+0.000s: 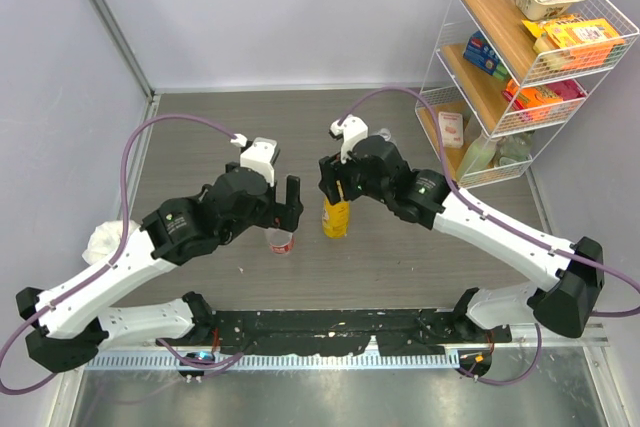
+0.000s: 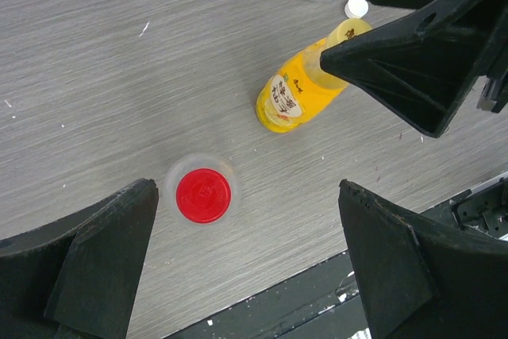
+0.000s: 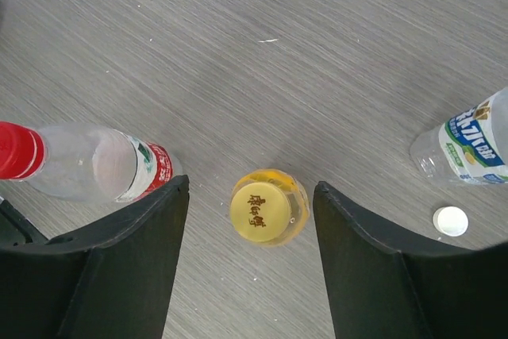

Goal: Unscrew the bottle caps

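Top external view: a grey table (image 1: 200,127) is seen under both arms. The left gripper (image 2: 246,220) is spread wide over the red-labelled bottle (image 3: 103,164). The right gripper (image 3: 251,192) is closing astride the yellow bottle (image 1: 336,217), with a gap on each side. The red cap (image 2: 203,194) and the yellow cap (image 3: 259,208) are seated on their bottles. The white cap (image 3: 450,221) is laid on the table just beside the blue-labelled bottle (image 3: 468,144).
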